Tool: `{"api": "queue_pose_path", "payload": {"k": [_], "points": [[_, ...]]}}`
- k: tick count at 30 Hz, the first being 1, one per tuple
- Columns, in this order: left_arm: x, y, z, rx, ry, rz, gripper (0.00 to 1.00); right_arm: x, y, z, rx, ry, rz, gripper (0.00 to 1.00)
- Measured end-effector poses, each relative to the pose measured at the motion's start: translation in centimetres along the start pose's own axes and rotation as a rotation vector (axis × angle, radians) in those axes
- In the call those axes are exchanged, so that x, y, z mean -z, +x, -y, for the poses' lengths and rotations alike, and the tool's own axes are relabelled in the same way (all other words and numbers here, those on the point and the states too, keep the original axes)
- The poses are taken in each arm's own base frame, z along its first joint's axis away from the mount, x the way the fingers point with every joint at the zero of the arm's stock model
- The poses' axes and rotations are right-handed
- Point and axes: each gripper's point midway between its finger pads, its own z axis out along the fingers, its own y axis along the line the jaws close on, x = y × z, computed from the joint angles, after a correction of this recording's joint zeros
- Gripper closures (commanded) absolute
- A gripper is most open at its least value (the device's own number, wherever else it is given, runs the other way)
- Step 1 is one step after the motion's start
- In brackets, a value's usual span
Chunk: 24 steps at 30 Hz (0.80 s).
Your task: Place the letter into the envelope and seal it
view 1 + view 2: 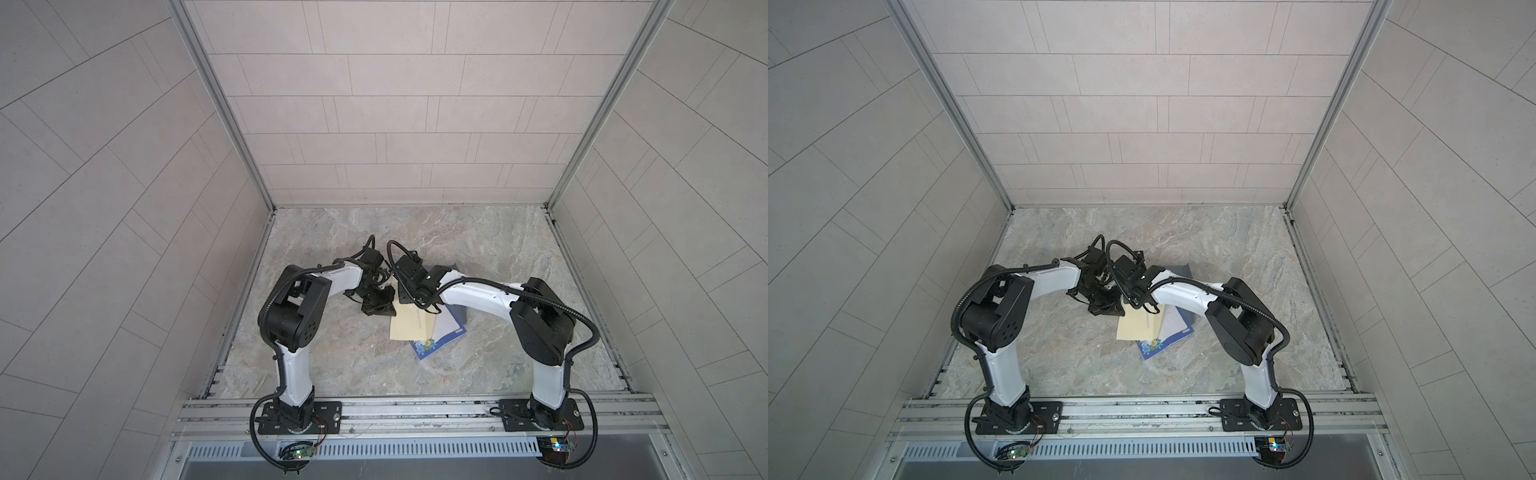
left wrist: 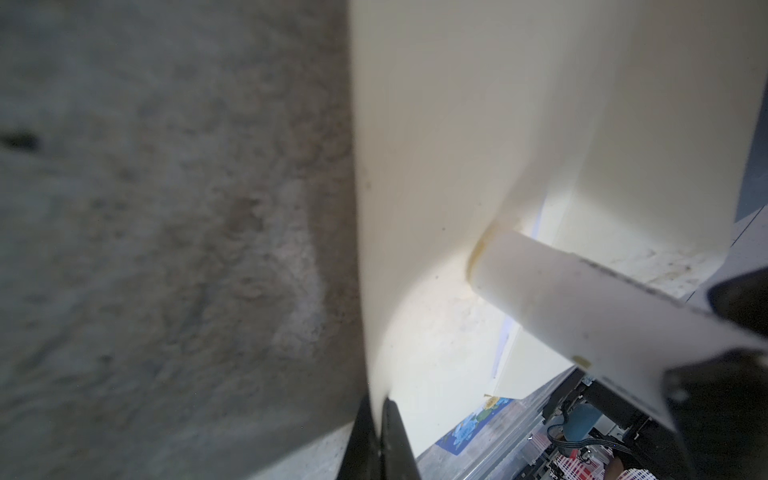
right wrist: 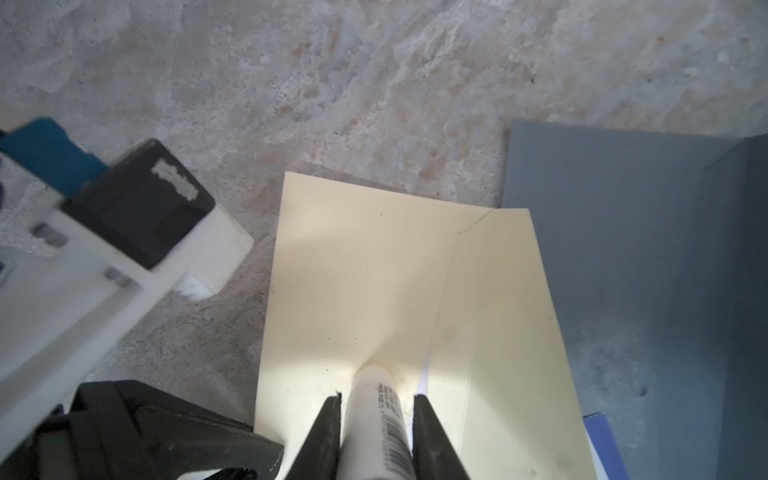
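A cream envelope lies mid-table with its flap unfolded. My left gripper is shut on the flap's edge. The right gripper is shut on a white glue stick, whose tip presses on the flap near the fold. A sheet, white with a blue floral border, sticks out from under the envelope's near right side. A white sliver of the letter shows at the envelope's mouth; I cannot tell how far it is inside.
A grey-blue folded sheet lies under and beside the envelope on the right. The marble tabletop has tiled walls on three sides and a metal rail at the front. Both arms meet over the middle.
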Motion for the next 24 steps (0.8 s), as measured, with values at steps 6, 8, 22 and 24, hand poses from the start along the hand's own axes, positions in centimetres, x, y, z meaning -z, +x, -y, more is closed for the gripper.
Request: {"api": "queue_pose_path", "payload": {"k": [6,8,22,24], "points": [[0.0,0.0,0.0,0.0,0.0,0.0,1.0,1.1,0.5,0.4,-0.022,-0.112,0.025,1.0],[0.0,0.0,0.0,0.0,0.001,0.0,1.0,2.3,0.1,1.0,-0.053,-0.169,0.047,1.0],[0.0,0.0,0.0,0.0,0.0,0.0,1.0,3.9,-3.9,10.9,-0.36,-0.203,0.247,1.0],[0.0,0.0,0.0,0.0,0.0,0.0,1.0,2.7,-2.8,11.7,-0.368,-0.176,0.231,0.98]]}}
